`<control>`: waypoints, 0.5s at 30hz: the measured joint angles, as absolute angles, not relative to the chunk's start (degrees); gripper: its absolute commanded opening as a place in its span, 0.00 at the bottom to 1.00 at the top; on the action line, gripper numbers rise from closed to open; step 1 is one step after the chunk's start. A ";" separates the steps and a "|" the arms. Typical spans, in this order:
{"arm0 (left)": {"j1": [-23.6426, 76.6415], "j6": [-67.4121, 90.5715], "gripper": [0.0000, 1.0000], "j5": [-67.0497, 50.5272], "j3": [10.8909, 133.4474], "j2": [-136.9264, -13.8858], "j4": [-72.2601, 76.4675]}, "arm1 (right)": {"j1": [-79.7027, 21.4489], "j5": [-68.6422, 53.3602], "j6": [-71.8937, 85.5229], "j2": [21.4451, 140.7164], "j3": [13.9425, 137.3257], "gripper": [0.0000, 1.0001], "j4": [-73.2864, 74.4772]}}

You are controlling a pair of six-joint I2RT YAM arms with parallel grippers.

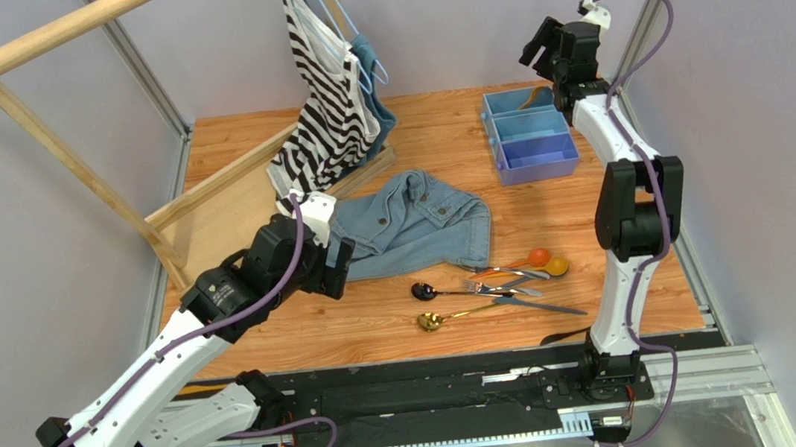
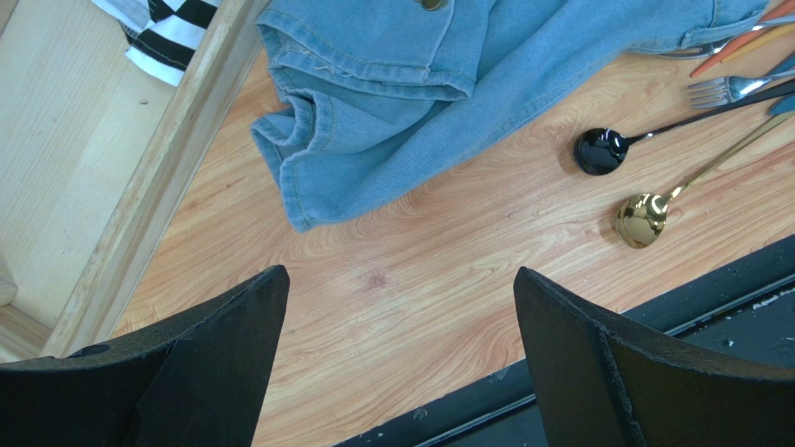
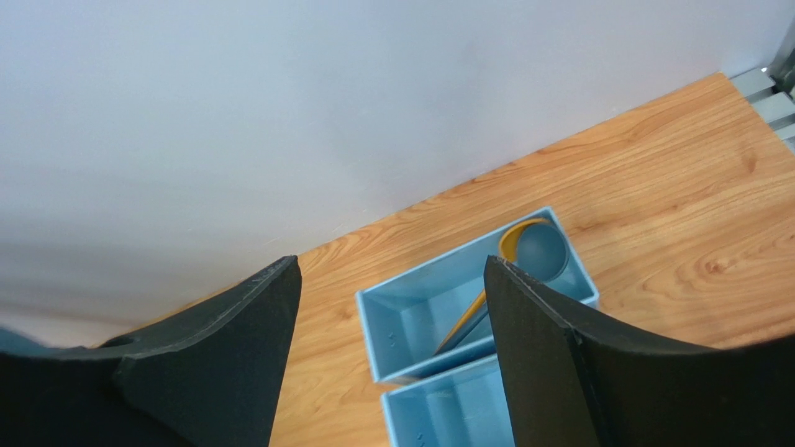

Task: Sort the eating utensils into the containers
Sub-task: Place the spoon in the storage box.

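Note:
Several utensils lie in a pile [image 1: 505, 284] at the table's front right: a black spoon [image 1: 423, 290], a gold spoon [image 1: 431, 321], orange and yellow spoons [image 1: 547, 262], forks and knives. The black spoon [image 2: 599, 151] and gold spoon [image 2: 641, 219] also show in the left wrist view. The light blue tray [image 1: 529, 134] stands at the back right. Its far compartment holds a blue spoon [image 3: 541, 250] and a yellow spoon [image 3: 509, 242]. My left gripper [image 1: 342, 266] is open and empty, left of the pile. My right gripper [image 1: 536, 47] is open and empty, raised above the tray [image 3: 411, 312].
A blue denim garment [image 1: 414, 222] lies crumpled in the table's middle, just behind the pile. A wooden rack [image 1: 80, 159] with a striped top [image 1: 326, 97] on a hanger stands at the back left. A black rail [image 1: 442, 370] runs along the front edge.

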State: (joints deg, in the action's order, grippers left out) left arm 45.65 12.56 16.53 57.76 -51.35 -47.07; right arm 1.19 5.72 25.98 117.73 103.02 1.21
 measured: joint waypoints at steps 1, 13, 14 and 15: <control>45.65 12.53 0.99 16.62 57.76 -51.35 -46.94 | 1.19 5.21 26.41 116.01 101.65 0.77 0.95; 45.65 12.84 0.97 10.44 57.58 -51.51 -42.09 | 1.19 -2.70 36.40 88.23 69.34 0.76 -6.46; 45.65 13.10 0.97 9.47 57.58 -51.94 -41.63 | 1.19 -3.46 37.08 85.80 65.93 0.76 -7.07; 45.65 13.39 0.97 8.51 57.58 -52.53 -41.10 | 1.19 -3.99 37.60 83.94 63.26 0.76 -7.18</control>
State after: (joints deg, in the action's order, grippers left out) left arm 45.65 13.39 8.51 57.58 -52.53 -41.10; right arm 1.19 -3.99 37.60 83.94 63.26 -7.18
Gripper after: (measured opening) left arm 0.977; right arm 0.764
